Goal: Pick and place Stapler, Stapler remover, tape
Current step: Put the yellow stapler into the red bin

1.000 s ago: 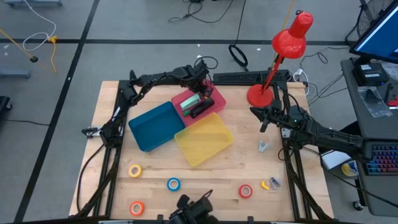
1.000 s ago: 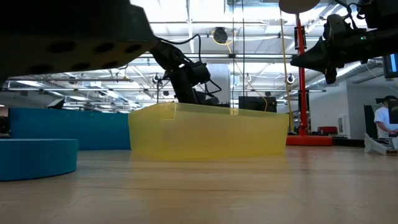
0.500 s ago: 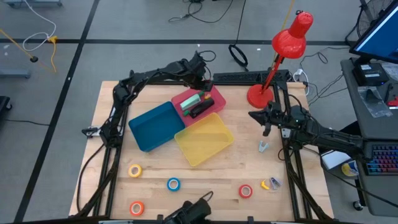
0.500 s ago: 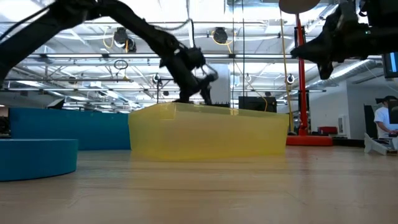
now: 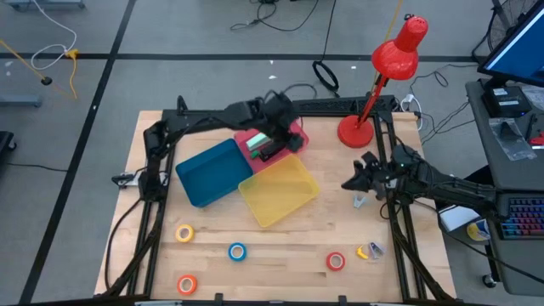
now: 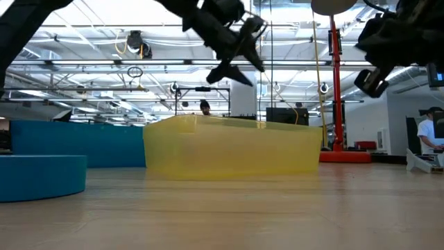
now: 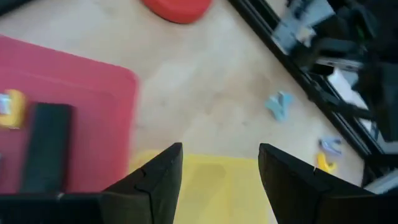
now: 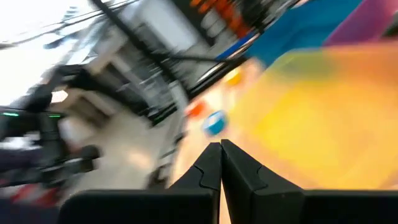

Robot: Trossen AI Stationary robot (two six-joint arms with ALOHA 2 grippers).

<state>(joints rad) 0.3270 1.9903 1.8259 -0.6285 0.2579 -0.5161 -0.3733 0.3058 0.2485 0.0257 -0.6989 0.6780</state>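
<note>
Nearest me along the front of the table lie the tape rolls: orange (image 5: 187, 284), blue (image 5: 237, 252), yellow (image 5: 184, 233) and red (image 5: 336, 261), all flat on the wood and well apart. Just beside the red roll, toward my right, sits a small yellow and blue piece (image 5: 371, 251) that I cannot identify.

Farther in, my right gripper (image 5: 354, 181) hangs above the table with its fingers (image 8: 217, 163) pressed together on nothing, just beside a small pale blue thing (image 5: 360, 201), perhaps the staple remover, lying on the wood.

In the middle sit three bins touching one another: the yellow bin (image 5: 279, 189), the blue bin (image 5: 212, 172) and, behind them, the red bin (image 5: 270, 140). A black stapler (image 7: 45, 146) lies in the red bin, with something green (image 5: 256, 142) beside it.

My left gripper (image 5: 280, 123) hovers over the red bin, fingers (image 7: 156, 179) apart and holding nothing. Beyond it stands the red lamp (image 5: 381, 76) at the far edge.
</note>
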